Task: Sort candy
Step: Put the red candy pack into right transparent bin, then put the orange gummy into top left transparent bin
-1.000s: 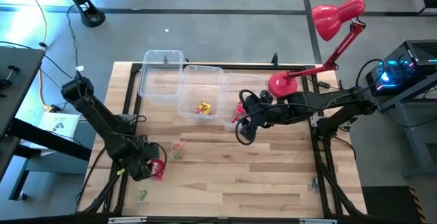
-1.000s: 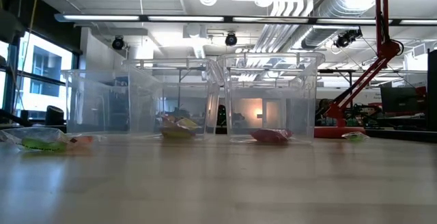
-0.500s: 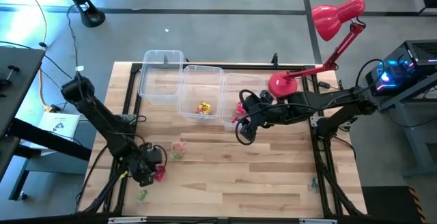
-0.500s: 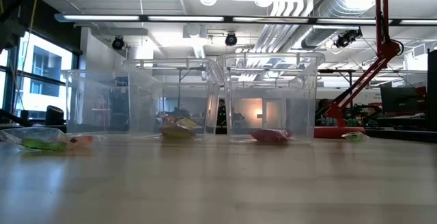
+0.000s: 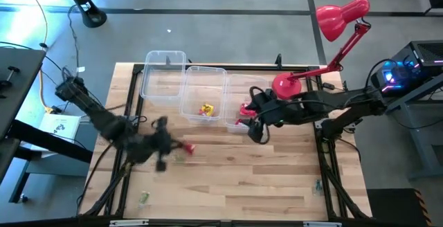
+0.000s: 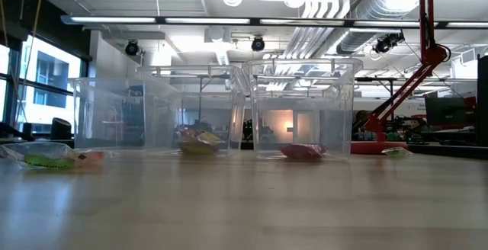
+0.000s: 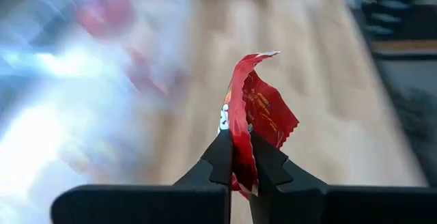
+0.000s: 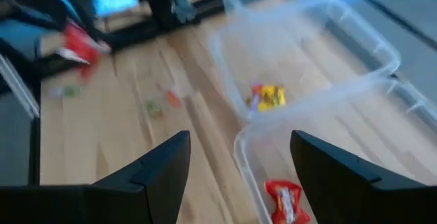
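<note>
My left gripper [image 7: 237, 157] is pinching a red candy packet [image 7: 254, 111] between its closed fingertips, the crinkled wrapper standing up out of the jaws; there is pale print near the pinch and faint marks on the red face, but I cannot read any of it. Seen from above, I am holding that packet [image 5: 187, 148] over the wooden table [image 5: 277, 178], left of centre and on the near side of the clear bins, with my left arm stretching in low from the left edge, its outline smeared. My right gripper [image 5: 257, 131] is hanging with its fingers spread wide and holding nothing, just beside the near end of the right bin [image 5: 235, 95], its arm reaching in from the right past the red desk lamp [image 5: 332, 26]. Another red packet [image 8: 284, 200] is lying inside that right bin, and a yellow packet [image 8: 268, 95] is sitting in the middle bin [image 5: 204, 88]; the left bin [image 5: 163, 75] is standing beside it. A small green piece [image 5: 145, 198] is lying near the table's near left corner, and more small pieces [image 5: 181, 158] are resting close to my left gripper.
</note>
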Motion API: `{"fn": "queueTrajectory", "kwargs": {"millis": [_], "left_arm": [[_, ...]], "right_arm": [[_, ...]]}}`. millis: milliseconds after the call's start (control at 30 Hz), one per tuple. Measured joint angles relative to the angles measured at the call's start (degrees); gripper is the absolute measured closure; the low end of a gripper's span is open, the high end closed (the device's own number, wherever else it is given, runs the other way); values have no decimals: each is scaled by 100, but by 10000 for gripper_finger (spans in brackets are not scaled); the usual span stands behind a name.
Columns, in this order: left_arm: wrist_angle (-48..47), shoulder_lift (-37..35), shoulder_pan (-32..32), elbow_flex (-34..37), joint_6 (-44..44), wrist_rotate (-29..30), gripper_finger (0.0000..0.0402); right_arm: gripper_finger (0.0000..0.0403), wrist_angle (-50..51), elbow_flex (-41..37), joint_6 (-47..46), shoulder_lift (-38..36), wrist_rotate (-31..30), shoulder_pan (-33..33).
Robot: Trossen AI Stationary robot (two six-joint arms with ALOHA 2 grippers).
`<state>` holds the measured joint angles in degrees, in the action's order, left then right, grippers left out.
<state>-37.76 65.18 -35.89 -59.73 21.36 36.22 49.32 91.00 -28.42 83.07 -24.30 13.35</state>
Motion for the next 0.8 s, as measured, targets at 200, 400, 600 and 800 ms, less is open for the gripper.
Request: {"fn": "queueTrajectory", "kwargs": {"millis": [200, 400, 600, 800], "left_arm": [[2151, 763, 2066, -3, -2111, -1443, 388], [4263, 1790, 3425, -5, -2204, -2177, 329], [4380, 2829, 3750, -528, -1777, -3177, 250], [2291, 2925, 3658, -1305, -1234, -4183, 192]], "right_arm": [[156, -188, 2, 0, -407, -440, 121], [156, -220, 2, 0, -561, -868, 250], [156, -170, 2, 21, -529, -895, 253], [156, -139, 2, 42, -529, -893, 253]]}}
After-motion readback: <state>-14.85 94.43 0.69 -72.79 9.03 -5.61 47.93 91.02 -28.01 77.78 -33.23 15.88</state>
